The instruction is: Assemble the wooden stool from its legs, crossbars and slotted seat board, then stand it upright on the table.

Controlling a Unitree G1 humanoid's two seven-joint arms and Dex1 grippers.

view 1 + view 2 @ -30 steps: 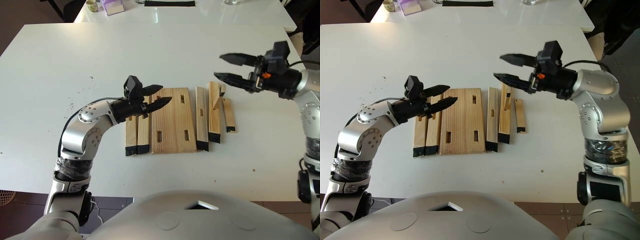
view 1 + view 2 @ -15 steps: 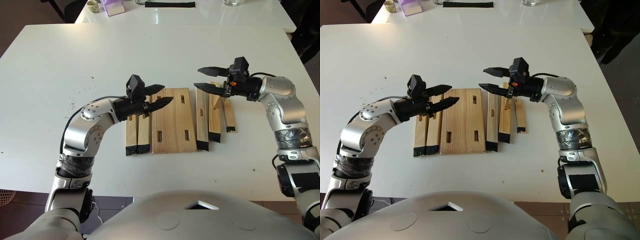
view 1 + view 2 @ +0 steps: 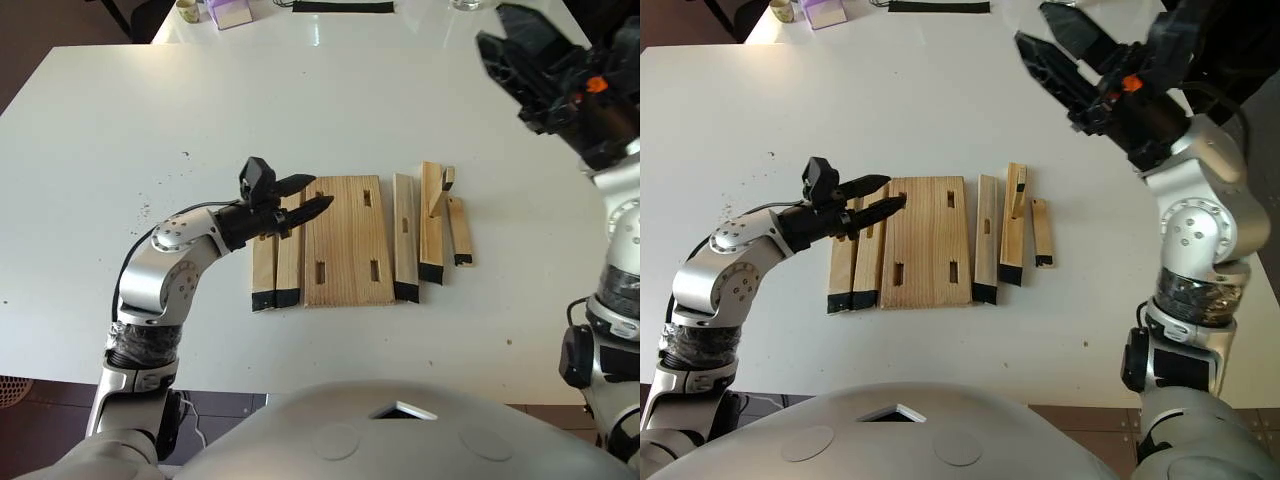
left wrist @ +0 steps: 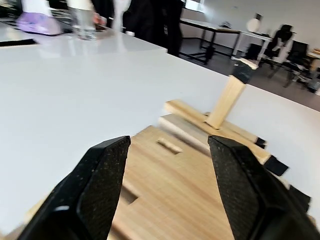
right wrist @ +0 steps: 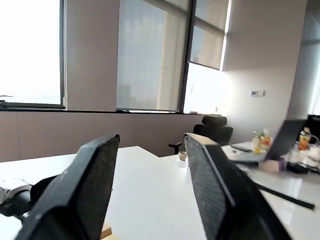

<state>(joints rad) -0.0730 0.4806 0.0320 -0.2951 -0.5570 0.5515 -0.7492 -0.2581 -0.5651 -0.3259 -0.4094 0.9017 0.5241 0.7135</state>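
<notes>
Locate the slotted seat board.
In the left eye view the slotted seat board lies mid-table, two legs at its left, two more legs and a shorter piece at its right, the left gripper over its far left corner.

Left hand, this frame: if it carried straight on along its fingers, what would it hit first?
Probably the tilted wooden piece beyond the slotted seat board: the open left hand hangs over the board's far corner, pointing across it. It should clear the board, which lies flat below.
</notes>
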